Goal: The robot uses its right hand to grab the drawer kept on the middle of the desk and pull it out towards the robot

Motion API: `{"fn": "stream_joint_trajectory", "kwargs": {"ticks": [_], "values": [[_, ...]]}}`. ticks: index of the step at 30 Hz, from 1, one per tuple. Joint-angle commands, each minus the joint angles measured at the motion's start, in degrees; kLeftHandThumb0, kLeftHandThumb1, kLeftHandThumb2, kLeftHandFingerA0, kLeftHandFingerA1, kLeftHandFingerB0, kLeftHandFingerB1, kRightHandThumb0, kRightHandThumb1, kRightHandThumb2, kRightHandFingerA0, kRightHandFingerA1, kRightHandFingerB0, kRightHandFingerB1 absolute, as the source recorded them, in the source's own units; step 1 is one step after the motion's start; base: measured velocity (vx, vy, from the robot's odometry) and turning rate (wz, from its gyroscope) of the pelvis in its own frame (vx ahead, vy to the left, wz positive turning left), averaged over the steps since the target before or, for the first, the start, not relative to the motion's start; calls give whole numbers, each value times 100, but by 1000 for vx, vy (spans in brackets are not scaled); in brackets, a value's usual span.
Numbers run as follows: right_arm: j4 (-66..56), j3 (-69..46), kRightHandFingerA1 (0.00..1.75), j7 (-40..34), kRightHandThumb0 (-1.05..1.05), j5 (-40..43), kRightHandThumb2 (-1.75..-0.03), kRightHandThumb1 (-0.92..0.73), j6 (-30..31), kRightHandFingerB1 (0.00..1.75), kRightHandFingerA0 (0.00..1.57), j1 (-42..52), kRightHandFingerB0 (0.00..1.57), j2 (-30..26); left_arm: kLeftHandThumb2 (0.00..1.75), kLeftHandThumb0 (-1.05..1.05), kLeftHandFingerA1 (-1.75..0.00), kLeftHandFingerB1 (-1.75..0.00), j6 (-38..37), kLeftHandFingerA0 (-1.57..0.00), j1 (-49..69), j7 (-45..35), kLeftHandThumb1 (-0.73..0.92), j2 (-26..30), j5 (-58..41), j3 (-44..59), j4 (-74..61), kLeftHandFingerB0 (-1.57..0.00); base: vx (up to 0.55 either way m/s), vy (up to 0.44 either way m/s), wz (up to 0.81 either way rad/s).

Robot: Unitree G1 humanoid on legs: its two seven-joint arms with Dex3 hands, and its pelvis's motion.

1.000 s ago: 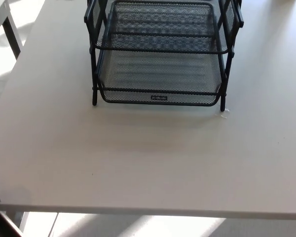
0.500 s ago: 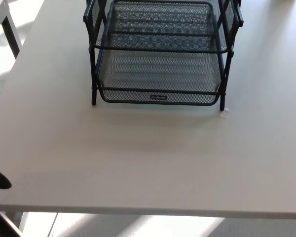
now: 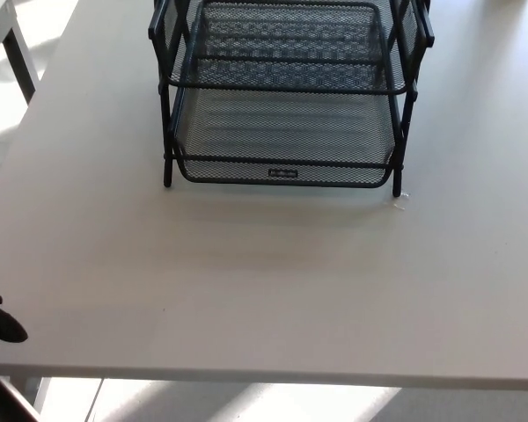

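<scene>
A small black rounded part of the robot's left hand (image 3: 2,323) showed at the picture's left edge, just at the near corner of the pale grey flat worktop (image 3: 264,290); so little of it was visible that whether its fingers were spread or closed could not be told. The right hand did not appear anywhere in the head view.

Beyond that hand, and off to its right, the worktop ran bare for a broad stretch up to the black wire-mesh drawer rack (image 3: 286,92). The rack stood upright on thin black metal legs, well apart from the left hand, on the far middle part of the worktop. Its lowest tier, a black mesh drawer tray (image 3: 286,141) with a small label plate on the front rail, sat pushed in, with its front edge about level with the two front legs. A second mesh tray (image 3: 286,48) lay directly above it, its front set a little further back, and the top of the rack ran out of the picture.

Just beside the rack's front leg on the picture's right lay a tiny white scrap (image 3: 399,201) on the worktop.

At the far left, past the worktop's edge, a dark leg of another pale table (image 3: 19,54) stood on the sunlit floor.
</scene>
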Motion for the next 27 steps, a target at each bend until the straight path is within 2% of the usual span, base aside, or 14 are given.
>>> {"fn": "stream_joint_trajectory", "kwargs": {"ticks": [1,2,3,4,5,6,7,8,15,17,18,21,23,27], "values": [[-1569,-297,117,-251,-86,-458,-61,-66,463,48,57,-12,15,-475,57,-28,-84,-55,-108,-77,70,-134,57,65,70,75,-4,-80,0,0,0],[-1724,-317,117,-259,-86,-513,-61,-66,440,48,57,-12,15,-495,57,-28,-84,-55,-77,-77,88,-154,57,65,62,76,-30,-80,0,0,0],[-2052,-353,101,-258,-87,-533,-60,-66,637,52,30,-79,14,-440,57,-28,-84,-55,-80,-78,83,-157,56,69,66,72,-23,-80,0,0,0],[-2610,-312,71,-239,-91,-659,-61,-68,996,54,22,-263,14,-411,57,-27,-83,-55,-107,-79,81,-118,56,63,91,76,-18,-80,0,0,0],[-2789,-283,59,-188,-86,-589,-93,-51,788,54,18,-444,11,-411,57,-27,-83,-55,-126,-79,79,-99,56,59,101,78,-17,-81,0,0,0],[-2830,-275,66,-227,-89,-539,-61,-66,524,54,18,-551,14,-379,57,-27,-83,-55,-117,-79,75,-104,56,58,98,75,-15,-80,0,0,0],[-3040,-244,63,-165,-87,-536,-93,-51,431,56,16,-627,12,-383,57,-28,-84,-55,-139,-79,57,-99,56,57,100,65,15,-81,0,0,0],[-3329,-153,66,-136,-90,-662,-94,-53,561,58,16,-705,11,-394,57,-28,-85,-55,-141,-79,52,-102,55,44,75,66,25,-81,0,0,0],[-4795,768,59,163,-74,-1187,-85,-47,1180,50,18,-1544,14,-113,57,-27,-86,-54,-34,-80,64,-141,56,29,51,68,-15,-81,0,0,0],[-4755,1147,54,102,-71,-1198,-83,-46,786,46,22,-1878,20,97,57,-29,-87,-55,5,-78,72,-155,57,42,73,64,-35,-80,0,0,0],[-4925,1302,43,376,-67,-1026,-58,-60,929,32,23,-2014,25,141,57,-28,-86,-55,18,-78,87,-162,57,57,93,69,-85,-80,0,0,0],[-4835,1753,44,366,-63,-1066,-56,-56,400,29,27,-2430,30,347,57,-29,-84,-54,-38,-79,114,-127,56,39,97,70,-60,-81,0,0,0],[-5693,2543,46,698,-66,-1476,-57,-55,1098,32,24,-2919,25,734,57,-28,-84,-54,-66,-79,126,-133,56,25,61,72,-53,-81,0,0,0],[-5538,3004,38,927,-66,-1418,-58,-61,975,31,19,-3316,22,988,57,-28,-84,-55,-99,-79,112,-108,56,21,73,68,-11,-81,0,0,0]]}}
